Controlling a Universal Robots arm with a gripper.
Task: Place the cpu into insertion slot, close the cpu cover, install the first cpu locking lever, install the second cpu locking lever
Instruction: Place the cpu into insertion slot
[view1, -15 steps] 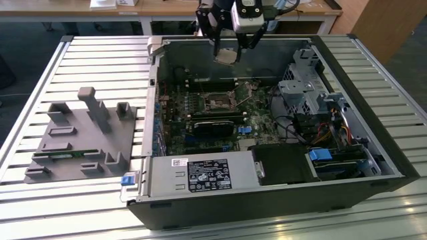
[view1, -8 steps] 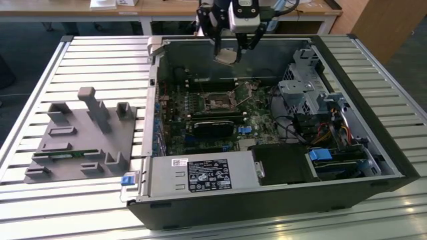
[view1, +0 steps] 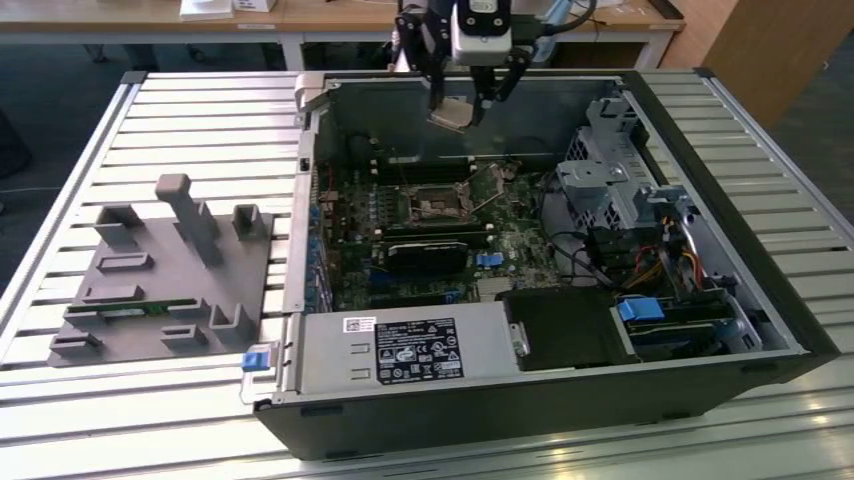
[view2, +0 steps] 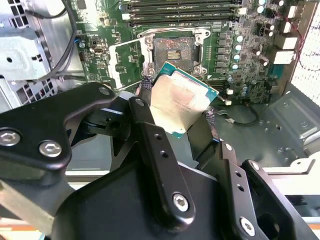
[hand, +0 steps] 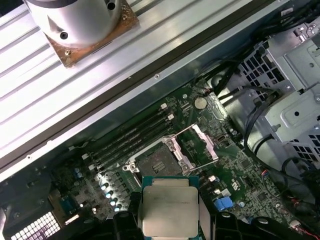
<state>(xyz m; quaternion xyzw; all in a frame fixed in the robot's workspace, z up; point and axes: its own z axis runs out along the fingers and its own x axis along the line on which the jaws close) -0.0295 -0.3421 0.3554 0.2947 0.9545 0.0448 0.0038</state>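
Tool (view1: 462, 103) grips flat square silver-grey cpu (hand: 170, 210) above silver-rimmed insertion slot (view2: 172, 50); thin silvery cpu cover (hand: 207, 141) stands open.

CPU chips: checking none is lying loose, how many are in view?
1. The chip is clamped between the fingers, up over the motherboard; the socket is empty. Others could be hidden.

A single robot arm is seen at the upper middle of the exterior view, reaching straight down. The gripper (view1: 458, 108) is carried below a pale wrist block. In the second wrist view, two black linked fingers (view2: 150, 140) are drawn in against opposite edges of the cpu (view2: 182, 102), which is held clamped between the fingertips.
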